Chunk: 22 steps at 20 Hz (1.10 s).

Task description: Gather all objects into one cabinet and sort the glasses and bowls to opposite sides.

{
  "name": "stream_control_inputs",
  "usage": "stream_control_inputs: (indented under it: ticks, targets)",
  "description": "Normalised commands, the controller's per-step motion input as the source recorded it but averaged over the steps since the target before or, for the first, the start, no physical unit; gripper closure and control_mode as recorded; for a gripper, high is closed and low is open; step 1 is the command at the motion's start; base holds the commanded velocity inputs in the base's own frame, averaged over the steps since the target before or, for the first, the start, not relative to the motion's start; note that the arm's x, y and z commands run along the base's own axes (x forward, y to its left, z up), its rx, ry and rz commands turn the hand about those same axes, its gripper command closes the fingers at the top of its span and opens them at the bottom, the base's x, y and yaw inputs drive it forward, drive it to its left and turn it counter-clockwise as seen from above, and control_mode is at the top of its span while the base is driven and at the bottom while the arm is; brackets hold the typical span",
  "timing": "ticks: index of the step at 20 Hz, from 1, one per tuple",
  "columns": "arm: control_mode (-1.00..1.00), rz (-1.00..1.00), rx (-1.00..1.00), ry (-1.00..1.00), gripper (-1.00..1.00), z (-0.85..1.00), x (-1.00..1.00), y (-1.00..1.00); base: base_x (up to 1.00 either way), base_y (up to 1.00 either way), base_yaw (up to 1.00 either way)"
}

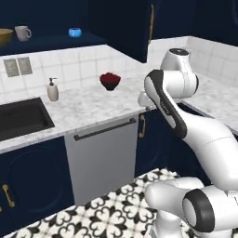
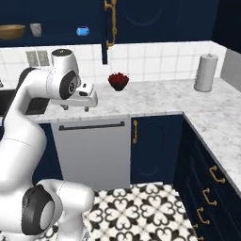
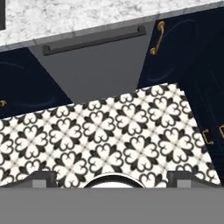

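On the navy shelf (image 1: 51, 42) of the open wall cabinet stand the tan wooden bowl (image 1: 4, 36), the pale grey mug (image 1: 22, 32) and, further right, the small blue vessel (image 1: 75, 32). The dark bowl of red fruit (image 1: 110, 81) sits on the marble counter below, near the tiled wall; the right base view also shows this dark bowl (image 2: 118, 81). My gripper (image 2: 76, 108) hangs in front of the counter edge, left of the dark bowl and well apart from it, pointing down. In the hand view my gripper (image 3: 113, 178) is open with its tips wide apart, holding nothing, over the patterned floor.
An open navy cabinet door (image 1: 123, 28) juts out above the counter, right of the shelf. A beige soap dispenser (image 1: 53, 89) stands by the dark sink (image 1: 21, 118). A paper towel roll (image 2: 205, 72) stands at the far right. The grey dishwasher front (image 1: 102, 158) lies below the counter.
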Motion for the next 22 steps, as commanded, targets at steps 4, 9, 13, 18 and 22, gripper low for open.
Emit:
stream_control_inputs:
  ticks: [4, 9, 13, 18, 22]
  targets:
    - [1.0, 0.0, 0.0, 0.0, -1.0, 0.0, 0.0, 0.0, 0.0, -0.27, -0.44]
    - [1.0, 0.0, 0.0, 0.0, -1.0, 0.0, 0.0, 0.0, 0.0, -0.3, -0.46]
    - [1.0, 0.0, 0.0, 0.0, -1.0, 0.0, 0.0, 0.0, 0.0, -0.39, -0.52]
    - [1.0, 0.0, 0.0, 0.0, -1.0, 0.0, 0.0, 0.0, 0.0, -0.43, -0.6]
    - [1.0, 0.0, 0.0, 0.0, -1.0, 0.0, 0.0, 0.0, 0.0, -0.44, -0.68]
